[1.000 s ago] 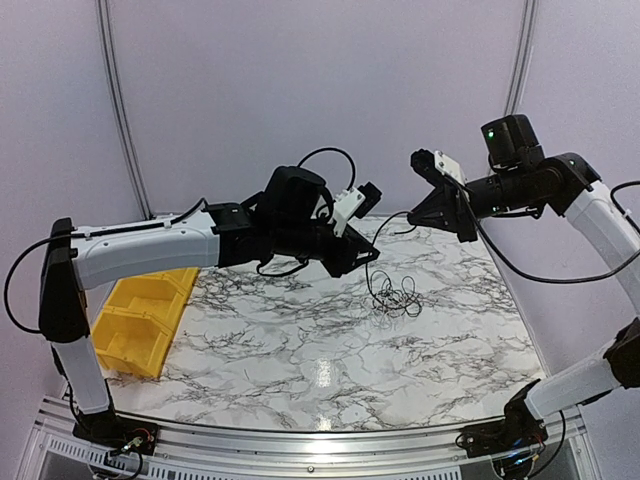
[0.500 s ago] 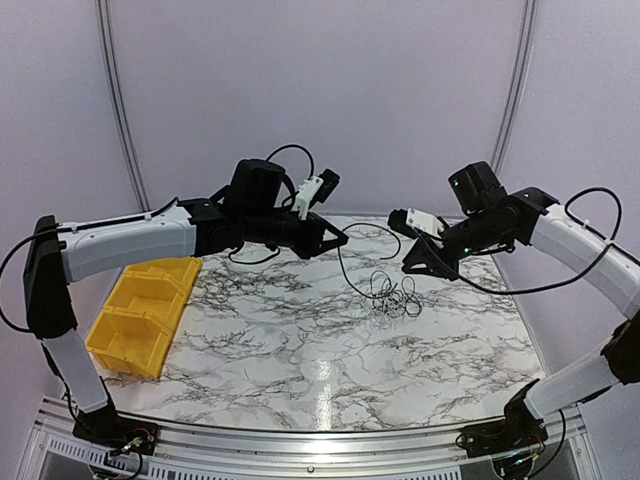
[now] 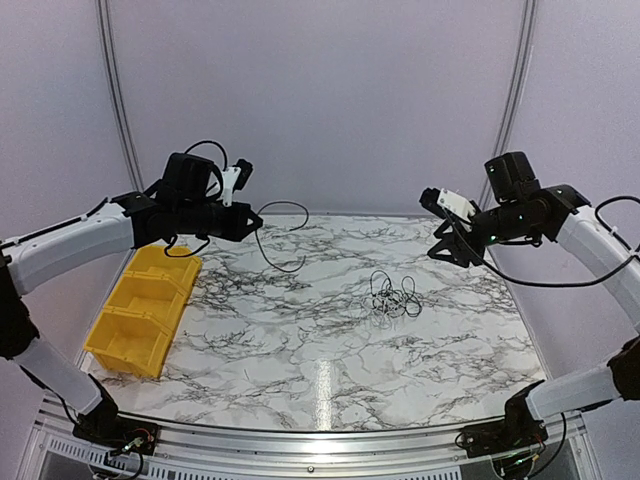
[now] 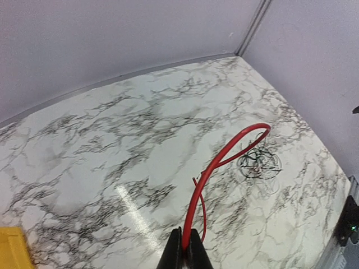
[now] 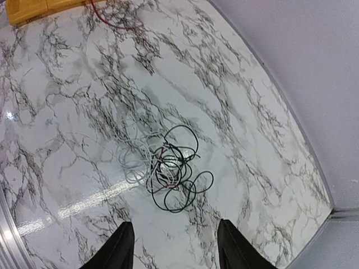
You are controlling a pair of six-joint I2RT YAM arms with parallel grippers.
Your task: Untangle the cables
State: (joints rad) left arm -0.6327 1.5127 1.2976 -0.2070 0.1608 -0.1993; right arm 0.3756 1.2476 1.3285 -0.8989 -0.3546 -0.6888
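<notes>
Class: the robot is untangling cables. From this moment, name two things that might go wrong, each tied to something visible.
1. The left gripper pinches the red wire only at its fingertips; the springy loop may slip free.
2. The right gripper hangs open over the tangle of interlaced strands; closing there may grab several and drag the clump.

marble table (image 3: 300, 345), cable tangle (image 3: 393, 297), yellow bin (image 3: 130, 322)
</notes>
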